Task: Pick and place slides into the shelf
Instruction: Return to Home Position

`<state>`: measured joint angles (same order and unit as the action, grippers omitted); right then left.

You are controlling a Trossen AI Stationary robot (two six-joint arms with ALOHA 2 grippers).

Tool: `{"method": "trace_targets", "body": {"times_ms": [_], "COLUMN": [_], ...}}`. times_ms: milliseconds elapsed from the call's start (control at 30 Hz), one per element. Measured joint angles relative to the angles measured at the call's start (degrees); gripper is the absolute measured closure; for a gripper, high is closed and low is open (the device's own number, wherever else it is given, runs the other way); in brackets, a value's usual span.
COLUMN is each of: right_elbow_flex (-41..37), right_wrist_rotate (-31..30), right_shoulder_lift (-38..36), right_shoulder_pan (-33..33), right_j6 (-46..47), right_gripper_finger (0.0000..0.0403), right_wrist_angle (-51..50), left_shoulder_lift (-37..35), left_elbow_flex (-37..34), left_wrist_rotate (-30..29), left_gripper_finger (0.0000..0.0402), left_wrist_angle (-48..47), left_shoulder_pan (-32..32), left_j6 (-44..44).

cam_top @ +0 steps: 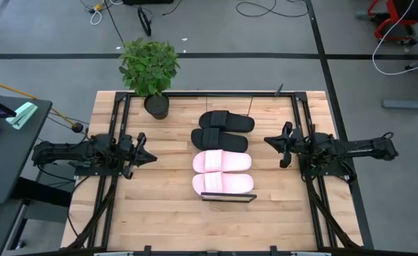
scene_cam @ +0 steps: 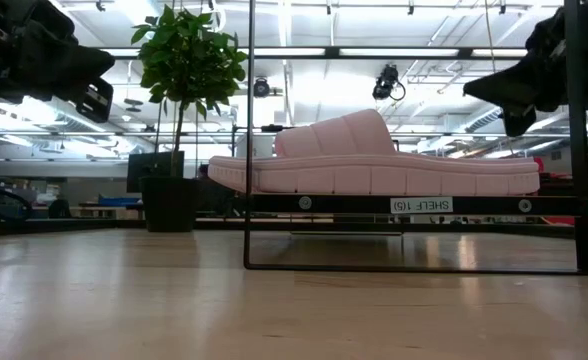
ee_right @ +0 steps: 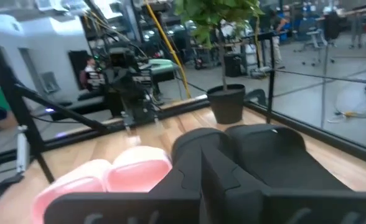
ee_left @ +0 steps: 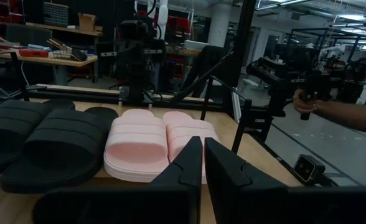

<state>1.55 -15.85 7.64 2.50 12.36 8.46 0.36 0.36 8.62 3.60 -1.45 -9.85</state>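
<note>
Four slides lie side by side, soles down, on the shelf in the middle of the table. The two black slides are at the far end and the two pink slides at the near end. The low view shows the nearest pink slide on the shelf board. My left gripper hovers left of the slides, shut and empty, pointing at them. My right gripper hovers right of them, shut and empty.
A potted plant stands at the table's far left, next to the black slides. The black frame runs along the table's edges. A person's hand holding a dark object shows beyond the table in the left wrist view. Bare wood lies between each gripper and the shelf.
</note>
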Motion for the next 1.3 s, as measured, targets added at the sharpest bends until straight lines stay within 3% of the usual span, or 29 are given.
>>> {"method": "trace_targets", "body": {"times_ms": [700, 1300], "right_elbow_flex": [-0.01, -0.01], "right_wrist_rotate": [6.47, 10.15], "right_shoulder_lift": [-1.22, -1.16], "right_shoulder_pan": [-0.04, -0.04], "right_j6": [2.98, -5.43], "right_gripper_finger": [0.0403, 0.0403], "right_wrist_angle": [-8.22, -8.95], "left_shoulder_lift": [0.0, 0.0], "left_elbow_flex": [0.02, 0.02], "left_wrist_rotate": [-0.02, -0.02], "left_gripper_finger": [0.0375, 0.0384], "left_wrist_angle": [-0.44, -0.5], "left_shoulder_pan": [-0.02, -0.02], "left_j6": [-0.31, 2.82]}}
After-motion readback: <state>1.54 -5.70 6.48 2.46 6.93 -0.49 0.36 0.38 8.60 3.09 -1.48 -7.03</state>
